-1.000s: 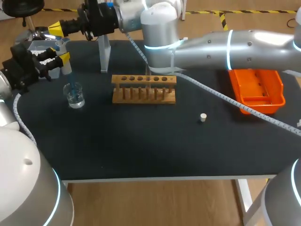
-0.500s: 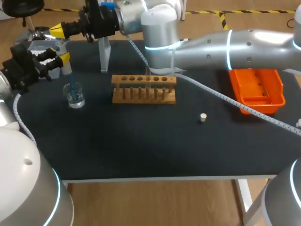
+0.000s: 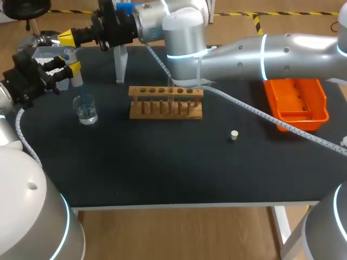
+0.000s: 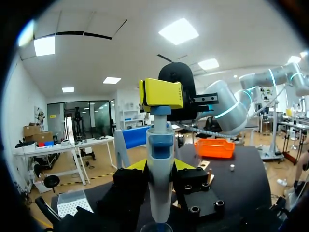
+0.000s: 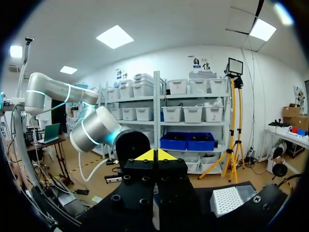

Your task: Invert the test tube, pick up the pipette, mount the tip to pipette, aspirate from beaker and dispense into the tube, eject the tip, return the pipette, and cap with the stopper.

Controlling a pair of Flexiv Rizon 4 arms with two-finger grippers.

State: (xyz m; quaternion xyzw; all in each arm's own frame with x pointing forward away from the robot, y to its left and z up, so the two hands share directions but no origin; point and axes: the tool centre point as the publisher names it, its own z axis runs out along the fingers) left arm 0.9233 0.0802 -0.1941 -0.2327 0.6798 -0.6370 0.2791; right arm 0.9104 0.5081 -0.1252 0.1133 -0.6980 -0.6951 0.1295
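The pipette (image 4: 160,183) stood upright above the beaker (image 3: 85,109) at the table's far left corner, pinched between the fingers of our left gripper (image 4: 160,166). Over the last second the only change we could find was in our right arm, which reached across from the right. Its gripper (image 3: 66,37), yellow tips pressed together, had crept slightly nearer the pipette's head, while the left gripper, the pipette and the beaker stayed where they were. In the left wrist view the joined tips sat right on the pipette's top button. We took this to be the plunger work of the aspirating step, with dispensing into the tube, ejecting, returning and capping not yet done. The stopper (image 3: 234,135) lay alone on the dark table (image 3: 162,173), well apart from the wooden rack (image 3: 166,102). Much stayed hidden. We could not tell whether the pipette's tip reached the liquid, or whether any had been drawn. The beaker was cut off to a sliver of rim in the left wrist view. The right wrist view showed only its own closed fingers, not the button beneath. The tube in the rack was too faint to make out.
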